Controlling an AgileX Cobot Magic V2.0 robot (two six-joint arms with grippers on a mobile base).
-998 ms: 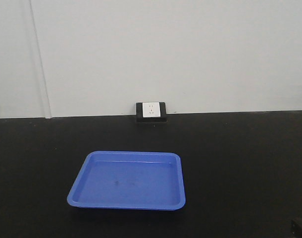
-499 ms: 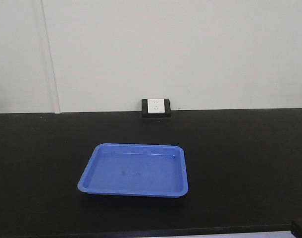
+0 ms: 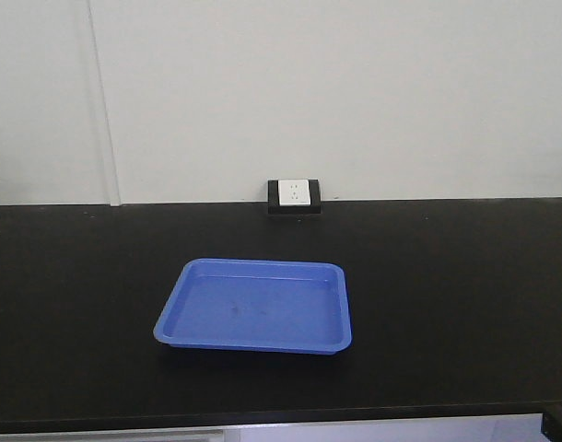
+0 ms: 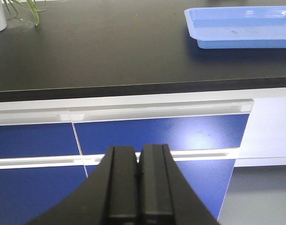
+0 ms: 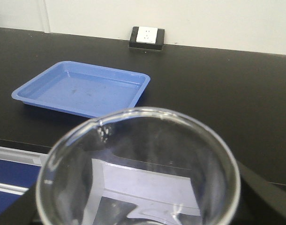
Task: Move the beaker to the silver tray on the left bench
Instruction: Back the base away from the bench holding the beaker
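Beaker (image 5: 138, 168): off the worktop (image 3: 447, 295), carried close under my right wrist camera, round rim uppermost and, as far as I can see, empty; my right fingers (image 5: 265, 192) show only as dark edges at either side of the glass, so I judge them clamped on it rather than see the contact; my left fingers (image 4: 122, 187) are pressed together on nothing, in front of the blue drawers (image 4: 157, 133); ahead lies a blue tray (image 3: 253, 306) below a wall socket (image 3: 295, 193), which I judge to be the wrong bench; neither the silver tray nor the left bench is in view. Risks: setting down in the blue tray by mistake; smooth glass slipping from a light grip when the base turns; the beaker striking a bench edge on the swing left.
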